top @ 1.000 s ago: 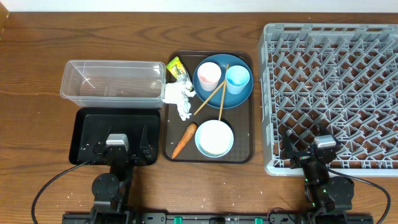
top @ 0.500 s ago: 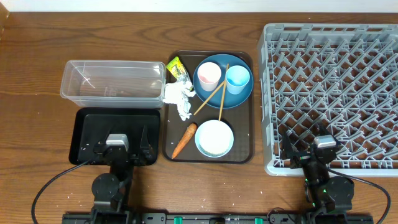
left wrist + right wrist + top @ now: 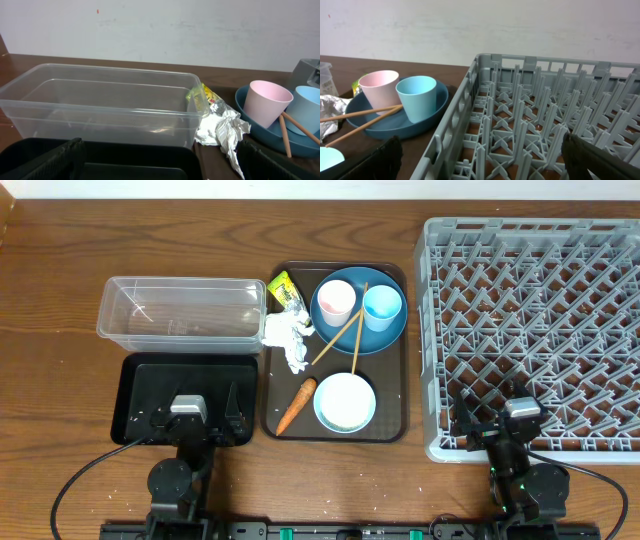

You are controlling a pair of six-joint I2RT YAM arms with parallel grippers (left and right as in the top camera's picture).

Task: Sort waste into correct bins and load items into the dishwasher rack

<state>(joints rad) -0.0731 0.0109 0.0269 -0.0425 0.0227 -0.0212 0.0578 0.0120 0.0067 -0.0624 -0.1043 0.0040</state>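
On the brown serving tray (image 3: 398, 395) lie a yellow-green wrapper (image 3: 284, 288), a crumpled tissue (image 3: 288, 335), a carrot (image 3: 296, 404) and a white bowl (image 3: 345, 402). The blue plate (image 3: 358, 330) carries a pink cup (image 3: 335, 302) and a light-blue cup (image 3: 382, 307), with chopsticks (image 3: 340, 335) leaning across it. The clear tub (image 3: 180, 310) and the black tray (image 3: 150, 385) sit to the left, the grey rack (image 3: 540, 310) to the right. My left gripper (image 3: 160, 162) hangs open over the black tray's near edge. My right gripper (image 3: 482, 160) is open over the rack's near left corner.
The tissue (image 3: 222, 130) and wrapper (image 3: 202, 97) lie just right of the tub's (image 3: 100, 100) end wall. The rack's upright pegs (image 3: 545, 110) fill the space ahead of the right gripper. Bare wooden table runs along the far and left edges.
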